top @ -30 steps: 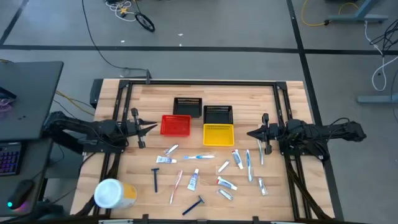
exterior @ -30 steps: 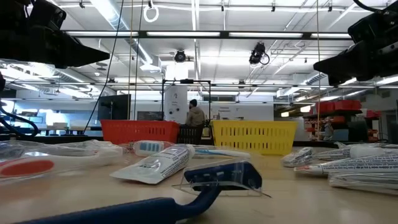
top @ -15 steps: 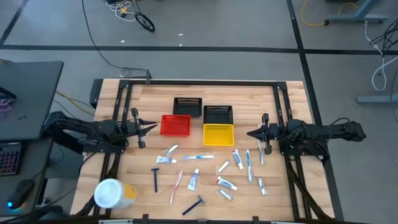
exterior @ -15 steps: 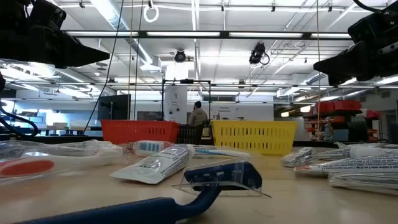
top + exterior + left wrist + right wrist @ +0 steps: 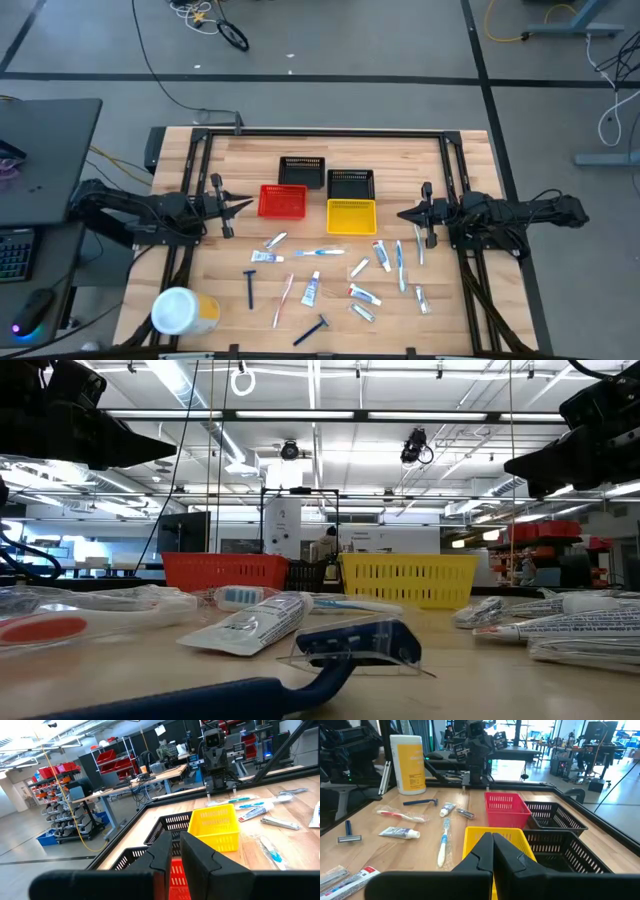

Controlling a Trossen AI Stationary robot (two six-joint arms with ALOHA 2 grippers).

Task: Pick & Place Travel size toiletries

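The travel size toiletries (image 5: pixel 330 275) are scattered on the front half of the table (image 5: pixel 400 150), short of the red basket (image 5: pixel 283 202) and yellow basket (image 5: pixel 351 216). They are judged light; tubes soft and slippery, best pinched mid-body, razors and toothbrushes stiff, taken by the handle. Further back, the left gripper (image 5: pixel 243 204) and right gripper (image 5: pixel 405 214) hang at the sides, the left slightly open, the right shut, nothing held, the items lying between and nearer.
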